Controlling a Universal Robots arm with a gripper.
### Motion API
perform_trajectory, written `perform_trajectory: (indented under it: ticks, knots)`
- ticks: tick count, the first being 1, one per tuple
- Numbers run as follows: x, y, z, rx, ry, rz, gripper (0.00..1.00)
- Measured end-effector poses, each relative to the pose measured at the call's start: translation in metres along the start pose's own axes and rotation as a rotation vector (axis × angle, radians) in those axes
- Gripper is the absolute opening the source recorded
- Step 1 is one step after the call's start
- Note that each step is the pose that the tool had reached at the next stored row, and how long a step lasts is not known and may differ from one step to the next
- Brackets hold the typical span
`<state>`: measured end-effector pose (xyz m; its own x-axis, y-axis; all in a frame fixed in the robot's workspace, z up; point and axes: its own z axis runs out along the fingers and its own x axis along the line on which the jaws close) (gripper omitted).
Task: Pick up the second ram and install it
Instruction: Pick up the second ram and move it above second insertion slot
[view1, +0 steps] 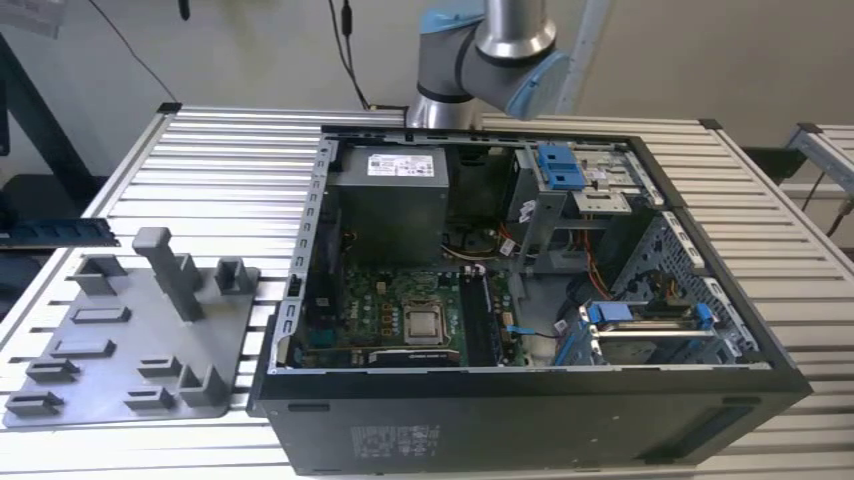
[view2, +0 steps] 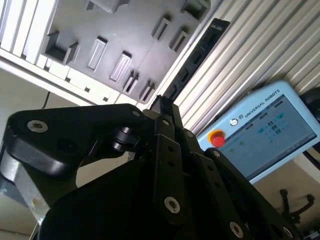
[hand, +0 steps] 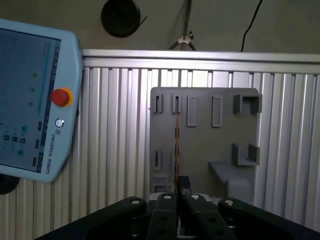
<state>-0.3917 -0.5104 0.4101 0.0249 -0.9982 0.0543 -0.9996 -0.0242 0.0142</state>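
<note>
The second ram (view2: 192, 57) is a long, thin dark stick that juts straight out from my fingertips. In the first wrist view the ram (hand: 176, 140) is seen edge-on as a thin line across the grey holder plate (hand: 210, 145). My gripper (view2: 162, 106) is shut on the stick's near end, high above the slatted table (hand: 115, 130); in the first wrist view the gripper (hand: 178, 192) hangs over the plate. The open computer case (view1: 534, 300) with its motherboard (view1: 400, 310) lies at the exterior view's right.
The ram in my gripper shows at the exterior view's far left, behind the grey plate (view1: 120, 340) with its upright post (view1: 167, 270). A teach pendant (hand: 35, 100) sits beside the table. Blue clips (view1: 561, 165) and drive cages stand inside the case. The arm (view1: 481, 50) rises behind the case.
</note>
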Motion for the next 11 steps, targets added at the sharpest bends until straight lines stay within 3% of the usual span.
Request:
perform_trajectory:
  ticks: [11]
  knots:
    - [0.0006, -0.0263, -0.0004, 0.0000, 0.0000, -0.001, 0.13]
